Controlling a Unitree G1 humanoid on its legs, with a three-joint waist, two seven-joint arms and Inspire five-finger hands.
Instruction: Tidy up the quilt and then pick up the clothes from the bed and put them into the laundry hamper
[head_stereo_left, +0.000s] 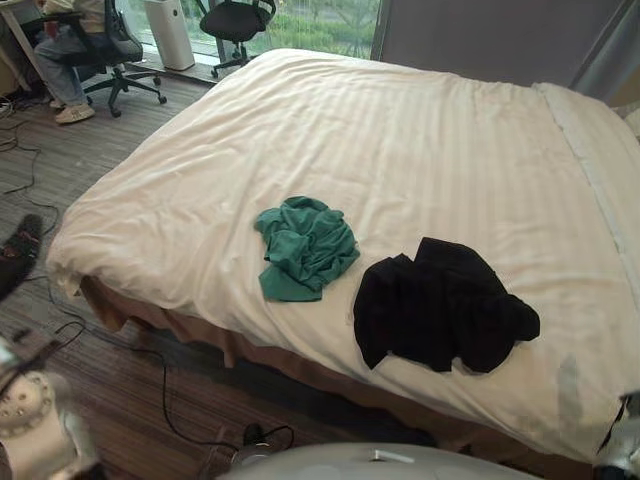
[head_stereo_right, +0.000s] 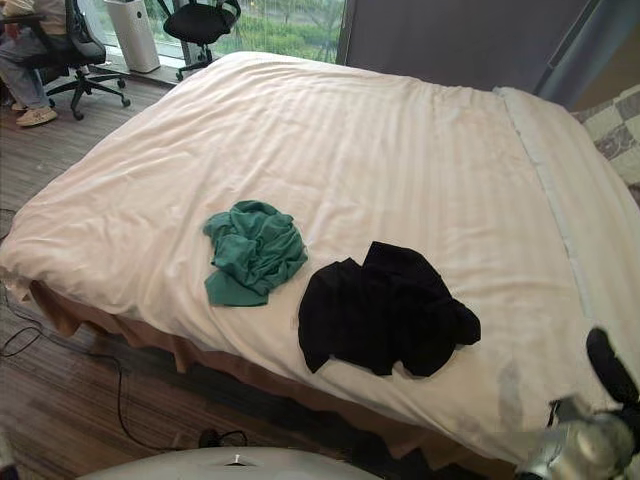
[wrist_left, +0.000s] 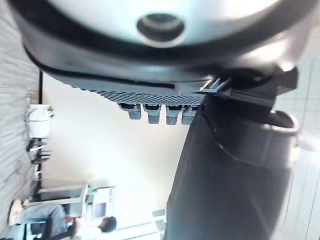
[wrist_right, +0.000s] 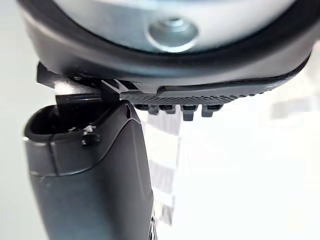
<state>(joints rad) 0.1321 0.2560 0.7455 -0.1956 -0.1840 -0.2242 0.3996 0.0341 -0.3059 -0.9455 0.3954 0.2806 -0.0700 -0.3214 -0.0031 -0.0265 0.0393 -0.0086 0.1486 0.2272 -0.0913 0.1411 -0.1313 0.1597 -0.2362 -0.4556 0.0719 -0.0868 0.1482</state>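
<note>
A crumpled green garment (head_stereo_left: 305, 247) and a crumpled black garment (head_stereo_left: 440, 305) were found just apart on the cream striped quilt (head_stereo_left: 400, 140). The left hand (wrist_left: 235, 175) and right hand (wrist_right: 95, 180) were noted empty, fingers uncurled.

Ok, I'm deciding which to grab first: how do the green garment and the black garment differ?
The green garment is bunched into a compact heap; the black garment spreads wider and flatter. The green garment lies further left; the black garment sits nearer the near edge of the quilt. Both lie crumpled on the quilt, apart.
</note>
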